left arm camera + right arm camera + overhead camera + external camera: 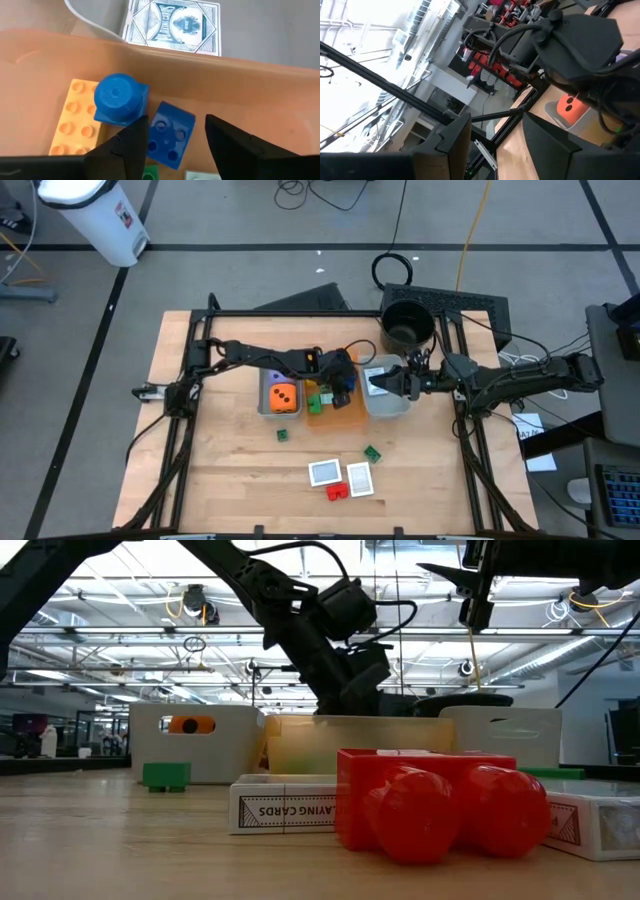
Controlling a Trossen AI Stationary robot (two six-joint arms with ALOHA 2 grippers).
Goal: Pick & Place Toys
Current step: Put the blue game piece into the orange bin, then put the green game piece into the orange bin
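In the left wrist view my left gripper (175, 142) is open inside the orange tray (240, 85). Its fingers stand on either side of a tilted blue brick (170, 131) lying on the tray floor. Beside that lie a blue brick with a round stud (118, 98) and a yellow brick (75, 117). From above, the left gripper (345, 385) is over the orange tray (345, 415). My right gripper (380, 383) hovers above the right grey tray (390, 405), open with nothing between its fingers (455, 145). An orange die (283, 397) sits in the left grey tray (264, 402).
On the table nearer the front edge lie two green bricks (283, 435) (372, 452), two card boxes (324, 472) (360, 477) and a red brick (337, 491). A black bucket (407, 325) stands at the back right. Another card box (172, 25) lies just beyond the orange tray's wall.
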